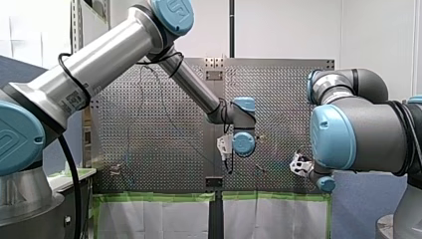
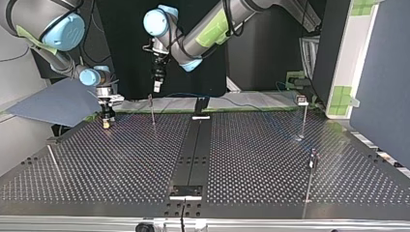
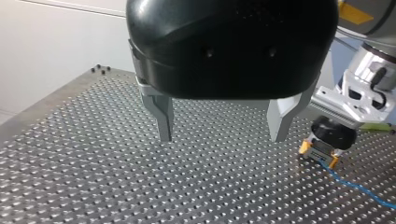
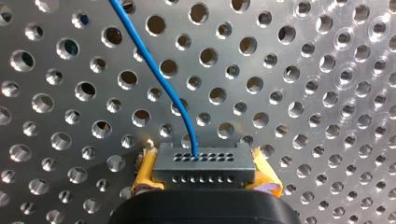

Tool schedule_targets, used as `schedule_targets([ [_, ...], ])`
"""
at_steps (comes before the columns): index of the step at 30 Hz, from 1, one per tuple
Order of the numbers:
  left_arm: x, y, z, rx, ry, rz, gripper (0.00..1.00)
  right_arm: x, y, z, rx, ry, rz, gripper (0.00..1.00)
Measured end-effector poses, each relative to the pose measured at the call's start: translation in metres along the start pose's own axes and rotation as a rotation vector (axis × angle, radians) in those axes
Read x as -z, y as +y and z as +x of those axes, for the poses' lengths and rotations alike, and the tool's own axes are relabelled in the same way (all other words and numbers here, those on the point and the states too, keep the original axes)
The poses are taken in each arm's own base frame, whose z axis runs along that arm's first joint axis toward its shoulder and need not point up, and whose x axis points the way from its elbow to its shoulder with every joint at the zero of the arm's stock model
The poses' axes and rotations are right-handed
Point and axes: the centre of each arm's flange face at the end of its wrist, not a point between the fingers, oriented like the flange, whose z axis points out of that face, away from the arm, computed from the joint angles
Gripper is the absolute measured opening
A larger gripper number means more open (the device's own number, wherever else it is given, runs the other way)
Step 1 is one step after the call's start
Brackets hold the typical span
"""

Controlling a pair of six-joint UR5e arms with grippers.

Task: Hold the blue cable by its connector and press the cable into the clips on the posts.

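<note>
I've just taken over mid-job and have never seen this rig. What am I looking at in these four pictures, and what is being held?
Two robot arms work over a perforated table. The front view looks from behind them; the top view faces them from across the table, so sides swap. Each wrist view looks along one arm's tool. My right tool, with yellow pads, is down at the table, shut on the dark connector of the blue cable. My left tool hangs open, empty. Thin posts stand on the table.

connector (image 4: 204,161) in right end effector (image 4: 204,176), cable (image 4: 154,71) ahead
</note>
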Motion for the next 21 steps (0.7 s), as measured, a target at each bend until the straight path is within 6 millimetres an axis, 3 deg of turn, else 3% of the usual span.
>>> schedule_targets([
  [13, 0.013, 0.008, -0.036, 0.081, -0.059, 0.008, 1.00, 0.000, 0.000, 0.000, 0.000, 0.000, 0.000, 0.00],
  [21, 0.031, 0.016, -0.057, 0.084, -0.064, 0.011, 1.00, 0.000, 0.000, 0.000, 0.000, 0.000, 0.000, 0.00],
])
